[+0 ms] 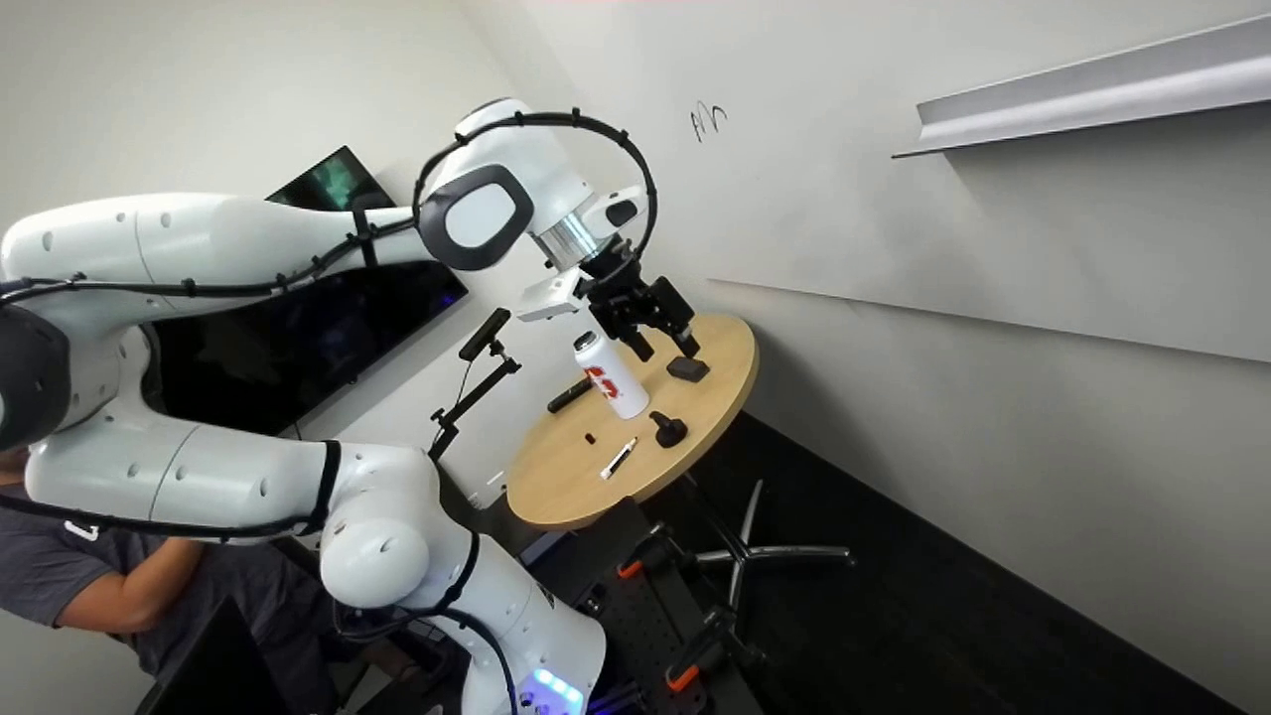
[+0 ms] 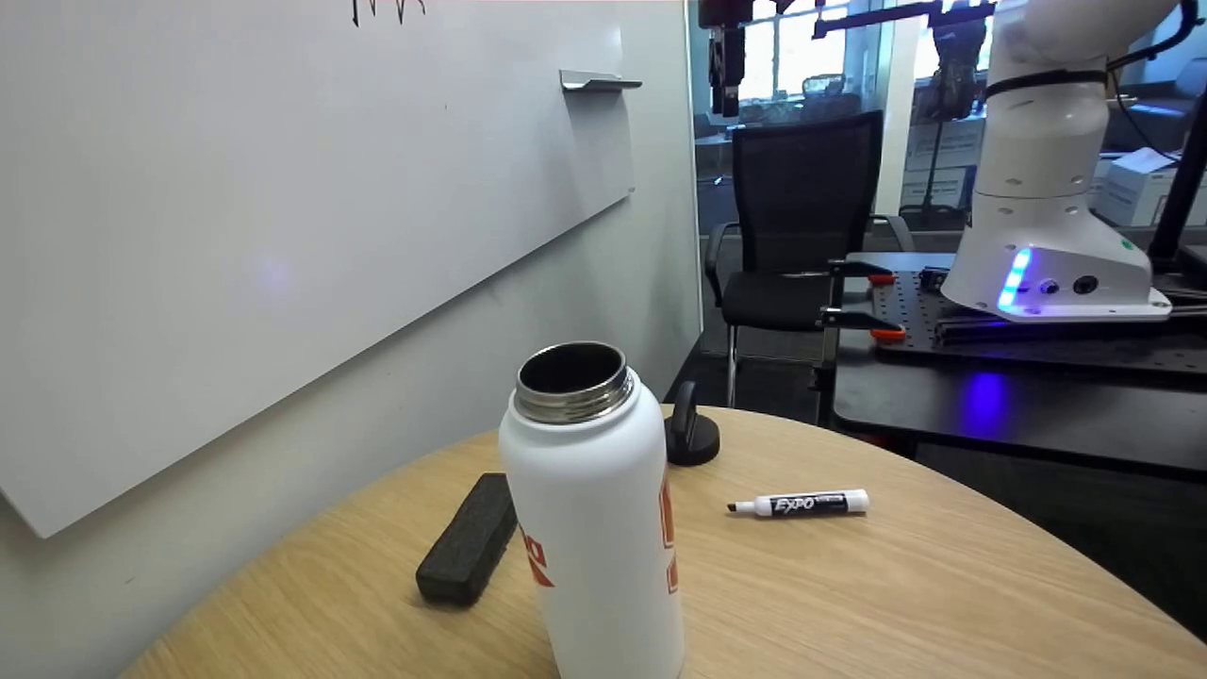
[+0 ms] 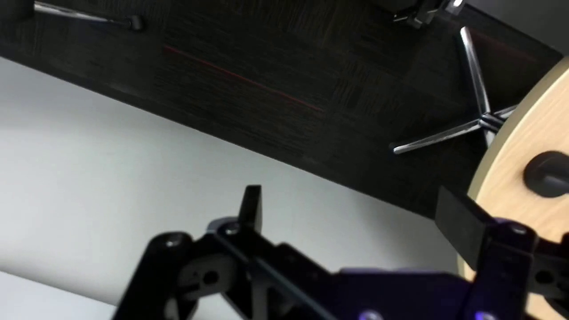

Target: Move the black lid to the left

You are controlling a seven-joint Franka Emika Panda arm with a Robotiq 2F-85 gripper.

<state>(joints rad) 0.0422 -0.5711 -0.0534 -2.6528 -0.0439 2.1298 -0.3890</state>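
Around the black lid (image 2: 695, 443), marker (image 2: 801, 504), bottle (image 2: 599, 519), dark block (image 2: 469, 542).

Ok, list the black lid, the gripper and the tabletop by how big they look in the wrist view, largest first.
1. gripper, looking large partly because it is nearest
2. tabletop, only partly in view
3. black lid, clearly smallest

All share tabletop (image 2: 905, 585); in exterior view, bottle (image 2: 603, 528) close; wrist view faces floor (image 3: 311, 71), wall (image 3: 133, 178).

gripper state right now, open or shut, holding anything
Robotiq gripper: open, with nothing held between its spread jaws.
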